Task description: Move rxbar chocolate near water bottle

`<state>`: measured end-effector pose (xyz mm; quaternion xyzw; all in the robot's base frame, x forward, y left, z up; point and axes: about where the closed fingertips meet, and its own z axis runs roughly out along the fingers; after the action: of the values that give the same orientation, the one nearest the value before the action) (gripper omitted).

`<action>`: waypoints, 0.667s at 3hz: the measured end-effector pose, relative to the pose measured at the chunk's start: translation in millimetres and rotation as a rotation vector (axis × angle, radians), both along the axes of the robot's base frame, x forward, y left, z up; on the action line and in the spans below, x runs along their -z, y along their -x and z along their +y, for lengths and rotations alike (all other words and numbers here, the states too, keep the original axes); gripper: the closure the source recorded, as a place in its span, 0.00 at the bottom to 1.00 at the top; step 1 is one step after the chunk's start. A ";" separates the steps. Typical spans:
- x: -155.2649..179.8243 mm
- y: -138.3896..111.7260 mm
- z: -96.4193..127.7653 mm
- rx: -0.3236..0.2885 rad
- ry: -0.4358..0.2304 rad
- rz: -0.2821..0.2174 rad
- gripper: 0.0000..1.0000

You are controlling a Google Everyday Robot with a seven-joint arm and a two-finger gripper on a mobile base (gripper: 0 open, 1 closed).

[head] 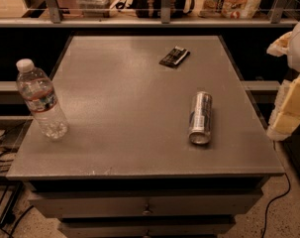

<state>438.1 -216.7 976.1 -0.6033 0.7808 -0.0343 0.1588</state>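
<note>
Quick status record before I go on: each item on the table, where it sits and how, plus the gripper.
rxbar chocolate: lying flat, far side of the table, right of centre
water bottle: standing, cap on, near the table's left edge
silver can: lying on its side, right half, closer to the front
gripper: at the right edge of the view, beside the table, touching none of the three
task state: bar and bottle far apart, bar not yet moved

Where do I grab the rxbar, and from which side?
From straight above: the rxbar lies flat, far right on the table, so pinch across its narrow width at mid-length, wrist turned to its slant. The gripper sits beyond the table's right edge.
</note>
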 end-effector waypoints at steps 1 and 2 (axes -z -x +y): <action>0.0 0.0 0.0 0.000 0.000 0.000 0.00; -4.2 -4.5 -1.4 0.013 0.009 -0.026 0.00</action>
<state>442.7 -218.1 980.3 -0.5984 0.7824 -0.0465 0.1661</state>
